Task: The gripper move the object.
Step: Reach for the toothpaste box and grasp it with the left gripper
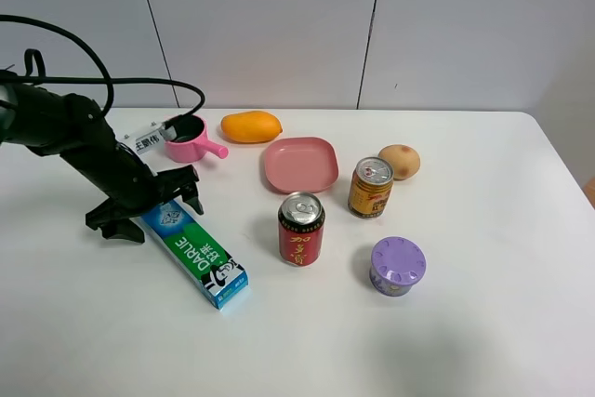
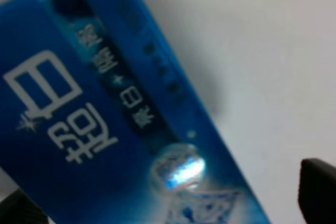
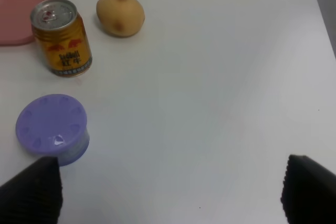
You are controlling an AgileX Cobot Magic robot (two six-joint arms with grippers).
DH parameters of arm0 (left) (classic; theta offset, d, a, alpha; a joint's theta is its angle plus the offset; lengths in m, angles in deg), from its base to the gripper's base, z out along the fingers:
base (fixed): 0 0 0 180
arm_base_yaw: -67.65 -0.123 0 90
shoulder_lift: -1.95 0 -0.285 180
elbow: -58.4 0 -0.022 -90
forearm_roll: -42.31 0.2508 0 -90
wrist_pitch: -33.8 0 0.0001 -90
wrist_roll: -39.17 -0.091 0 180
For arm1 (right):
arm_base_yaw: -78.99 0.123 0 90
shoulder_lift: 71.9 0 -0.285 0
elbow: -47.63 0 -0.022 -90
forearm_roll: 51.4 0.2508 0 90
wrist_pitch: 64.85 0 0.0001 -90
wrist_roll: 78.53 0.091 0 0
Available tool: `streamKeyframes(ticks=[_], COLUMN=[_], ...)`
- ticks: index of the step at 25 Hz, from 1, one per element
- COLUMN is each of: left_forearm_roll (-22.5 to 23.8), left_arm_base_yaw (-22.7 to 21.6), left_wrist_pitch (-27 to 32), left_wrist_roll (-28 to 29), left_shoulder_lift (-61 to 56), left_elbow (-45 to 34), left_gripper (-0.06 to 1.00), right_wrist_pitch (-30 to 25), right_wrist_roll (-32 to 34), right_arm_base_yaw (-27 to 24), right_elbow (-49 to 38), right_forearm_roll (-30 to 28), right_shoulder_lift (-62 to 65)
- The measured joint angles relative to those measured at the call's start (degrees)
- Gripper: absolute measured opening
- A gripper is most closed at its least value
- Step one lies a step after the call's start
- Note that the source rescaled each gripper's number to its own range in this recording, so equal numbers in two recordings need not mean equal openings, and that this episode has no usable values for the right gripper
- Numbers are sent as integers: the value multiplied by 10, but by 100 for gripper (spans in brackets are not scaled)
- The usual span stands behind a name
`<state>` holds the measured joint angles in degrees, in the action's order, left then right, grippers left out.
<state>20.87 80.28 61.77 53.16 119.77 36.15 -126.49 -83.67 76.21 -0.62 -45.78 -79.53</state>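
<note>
White counter (image 1: 483, 323) fills most of the high view. We see the left arm (image 1: 65, 132), dark w/ black cables, coming in from the left edge and reaching down to the surface.

Next biggest is the toothpaste box (image 1: 197, 253), blue-green, lying flat on the left half of the counter, nearer the near edge than the far one. Its long axis runs on a diagonal: one end points toward the far-left corner, and the other, w/ the man's face, points toward the near edge and a bit right. "DARLIE" reads along that axis.

The left claw (image 1: 154, 214) sits over the far-left end of the box, fingers spread, one on each side. In the left wrist view one finger (image 2: 317, 187) stands off the box w/ bare counter between; the other is just at the box edge, and we can't tell if it touches. It's not pinching.

The right claw (image 3: 170, 195) shows only in its own wrist view, fingers (image 3: 307, 187) spread wide over bare counter, holding nothing.

A pink plate (image 1: 299, 165) lies about mid-counter, toward the far edge. A red can (image 1: 301, 230) stands on the near side of it, well right of the box. A gold can (image 1: 371, 188) stands just right of the plate. A purple tub (image 1: 398, 265) is nearer the near edge than the gold can. A mango (image 1: 250, 125) lies by the far edge, a pink cup (image 1: 189, 141) w/ a handle left of it. A potato (image 1: 400, 162) sits just beyond the gold can.
</note>
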Motion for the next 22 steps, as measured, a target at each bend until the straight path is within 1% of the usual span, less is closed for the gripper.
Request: streamKeyframes(ticks=[22], left_forearm_roll=[2], left_arm_base_yaw=[0], left_wrist_pitch=[-14], left_wrist_roll=[-9], left_shoulder_lift=[19], left_elbow=[3], left_gripper=[90], right_wrist_pitch=[0], right_wrist_roll=[0], right_arm_base_yaw=[0], right_elbow=[0], right_forearm_roll=[0], right_shoulder_lift=[0])
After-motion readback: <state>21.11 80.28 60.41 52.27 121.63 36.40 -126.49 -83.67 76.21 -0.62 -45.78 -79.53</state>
